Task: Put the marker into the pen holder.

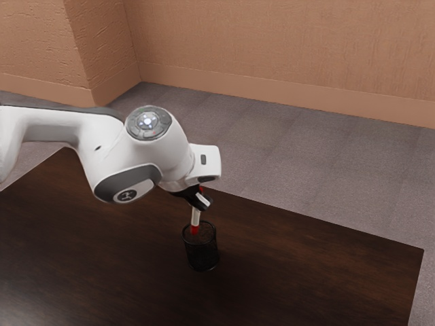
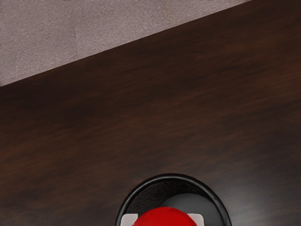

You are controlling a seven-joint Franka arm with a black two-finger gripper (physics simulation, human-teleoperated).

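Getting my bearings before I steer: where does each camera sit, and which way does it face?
Exterior view: beside the arm, looking down across the table; arm and gripper show.
Wrist view: on the arm's hand, facing down toward the pen holder; pale fingertips show beside the marker.
Shared: gripper, marker, pen holder, table, carpet.

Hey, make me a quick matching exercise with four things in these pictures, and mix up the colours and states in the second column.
1. marker | A. grey
2. pen holder | B. held upright or nearly so by the hand
3. table | C. black, round-rimmed
4. floor | D. dark brown

Right pairs: 1-B, 2-C, 3-D, 4-A
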